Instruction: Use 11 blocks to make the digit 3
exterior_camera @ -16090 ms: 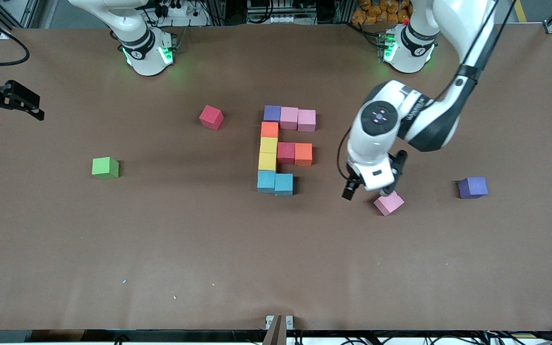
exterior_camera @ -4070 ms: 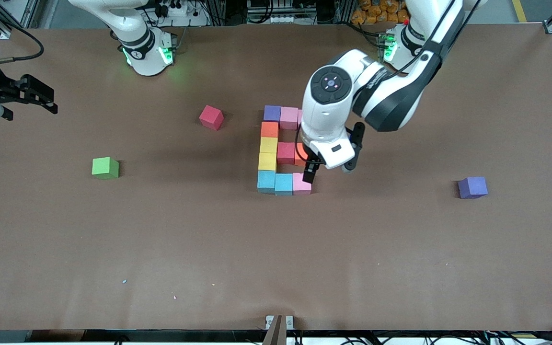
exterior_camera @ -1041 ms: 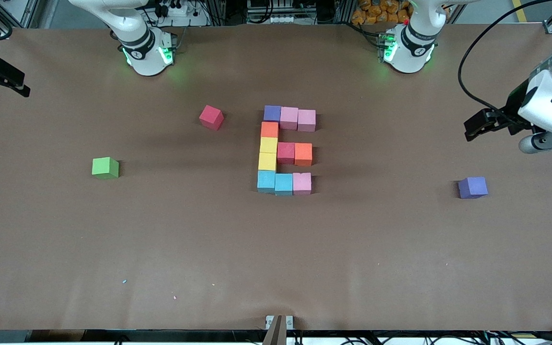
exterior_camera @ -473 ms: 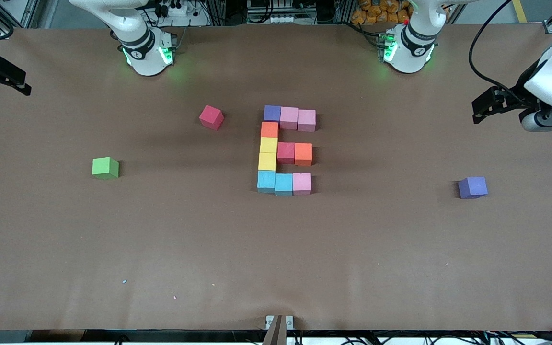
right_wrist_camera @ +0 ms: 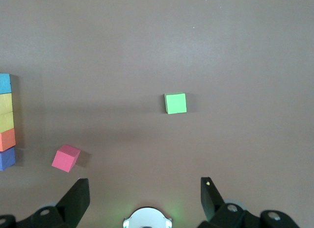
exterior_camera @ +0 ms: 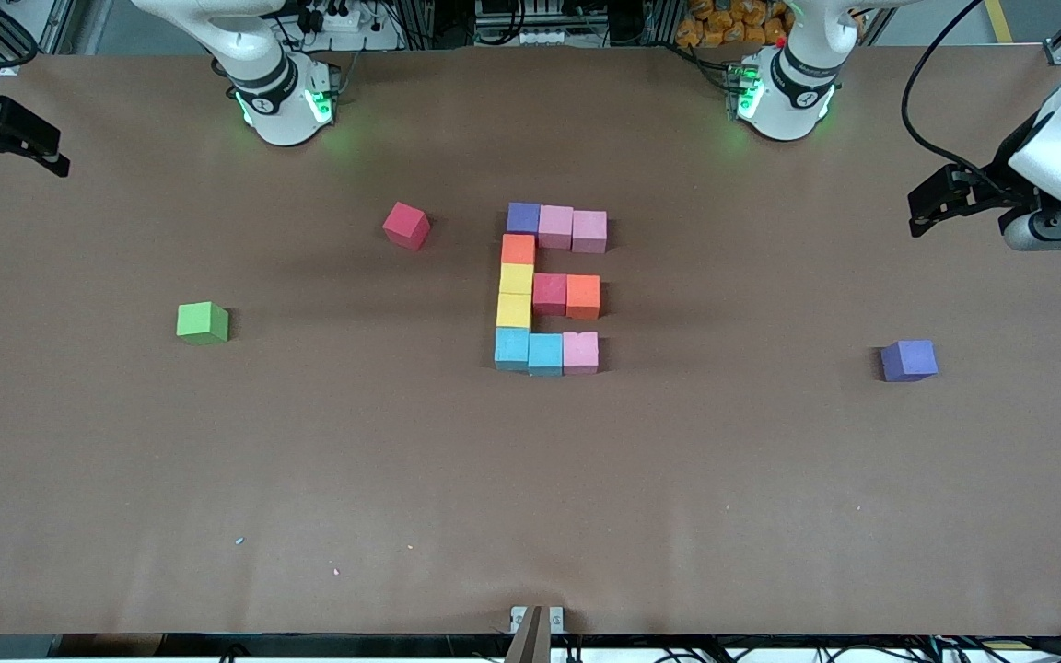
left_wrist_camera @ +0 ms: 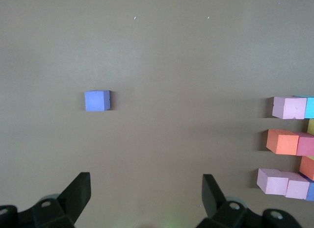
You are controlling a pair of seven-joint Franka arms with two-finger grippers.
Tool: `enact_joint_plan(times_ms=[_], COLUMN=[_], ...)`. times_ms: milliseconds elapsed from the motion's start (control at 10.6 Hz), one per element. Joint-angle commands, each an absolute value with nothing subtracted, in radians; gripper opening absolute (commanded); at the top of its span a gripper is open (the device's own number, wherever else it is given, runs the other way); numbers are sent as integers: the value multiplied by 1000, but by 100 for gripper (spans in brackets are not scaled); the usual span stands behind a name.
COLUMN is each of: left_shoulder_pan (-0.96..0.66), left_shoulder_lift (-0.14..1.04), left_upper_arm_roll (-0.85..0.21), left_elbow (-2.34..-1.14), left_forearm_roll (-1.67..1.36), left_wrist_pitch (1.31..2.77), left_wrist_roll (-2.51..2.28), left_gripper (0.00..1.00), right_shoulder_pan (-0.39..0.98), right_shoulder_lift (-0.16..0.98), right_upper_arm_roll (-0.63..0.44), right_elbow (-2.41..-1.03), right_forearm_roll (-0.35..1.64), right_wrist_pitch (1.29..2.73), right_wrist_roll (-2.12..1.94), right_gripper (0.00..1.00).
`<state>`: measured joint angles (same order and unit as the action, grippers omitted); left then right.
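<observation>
The digit 3 (exterior_camera: pixel 549 290) of eleven blocks is laid mid-surface. The left pincer (exterior_camera: pixel 922 198) and right pincer (exterior_camera: pixel 47 152), apparently idle, are held released over opposite surface ends.

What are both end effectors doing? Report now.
Left end effector: open, empty, over the table's left-arm end.
Right end effector: open, empty, over the table's right-arm end.
</observation>
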<state>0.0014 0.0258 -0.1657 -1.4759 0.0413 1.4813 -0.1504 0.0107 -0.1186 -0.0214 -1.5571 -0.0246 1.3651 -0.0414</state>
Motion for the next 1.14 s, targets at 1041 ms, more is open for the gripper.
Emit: enact_joint_plan(times_ms=[1041], left_shoulder_pan=[8], left_shoulder_lift=[9], left_upper_arm_roll=[-176], left_elbow=[-1482], left_forearm_roll=[14], left_wrist_pitch=[1474], left_wrist_roll=[-135], left_gripper=[100], right_shoulder_pan=[25], right_shoulder_lift=[-143], right_upper_arm_roll=[-17], right_elbow=[-1577], right_forearm_roll=[-38], right_wrist_pitch=[1365], right_wrist_roll=[-26], right_gripper=[100])
